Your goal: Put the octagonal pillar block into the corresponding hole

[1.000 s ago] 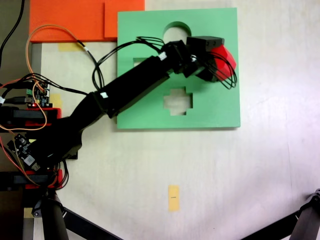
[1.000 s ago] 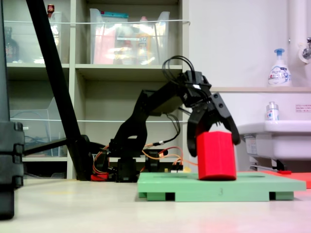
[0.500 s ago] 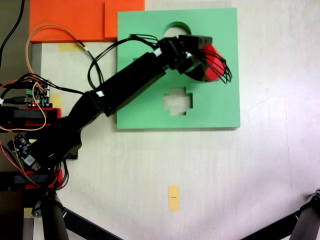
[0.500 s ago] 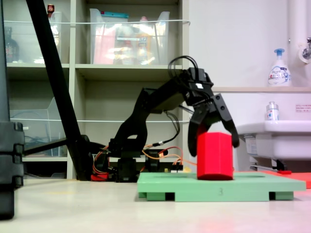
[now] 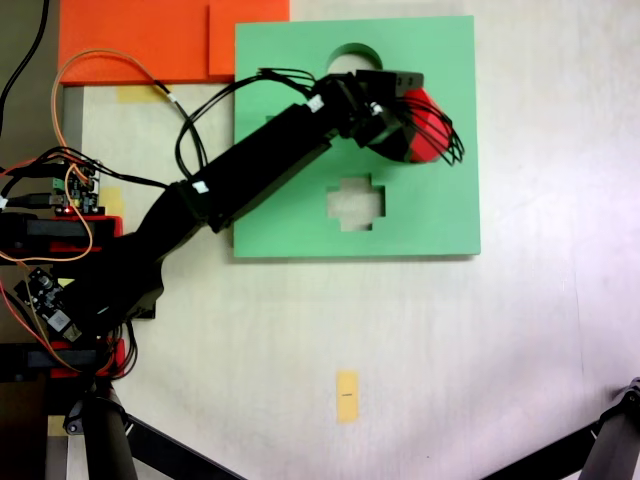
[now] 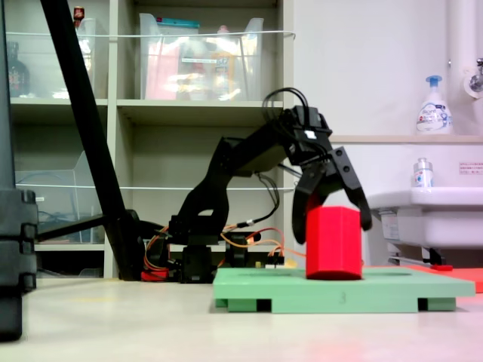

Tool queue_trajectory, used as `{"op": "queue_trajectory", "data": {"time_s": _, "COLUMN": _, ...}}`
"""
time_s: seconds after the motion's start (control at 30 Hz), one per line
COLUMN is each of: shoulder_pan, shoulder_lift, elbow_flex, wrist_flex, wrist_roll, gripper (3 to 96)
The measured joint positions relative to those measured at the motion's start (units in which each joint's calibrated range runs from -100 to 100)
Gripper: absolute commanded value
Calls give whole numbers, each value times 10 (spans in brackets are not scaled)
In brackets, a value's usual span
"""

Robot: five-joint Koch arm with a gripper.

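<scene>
Gripper (image 6: 330,215): we note jaws clamped on the octagonal pillar block (image 6: 333,243), upright, base at the green board (image 6: 392,290). Corresponding hole hidden beneath. We advise aligning facets, then pressing straight down before release.
</scene>
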Motion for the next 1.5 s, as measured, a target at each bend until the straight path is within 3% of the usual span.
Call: {"op": "queue_trajectory", "data": {"time_s": 1.5, "shoulder_pan": -13, "shoulder_lift": 114, "elbow_flex": 25, "wrist_flex": 39, "wrist_roll": -93, "gripper": 412}}
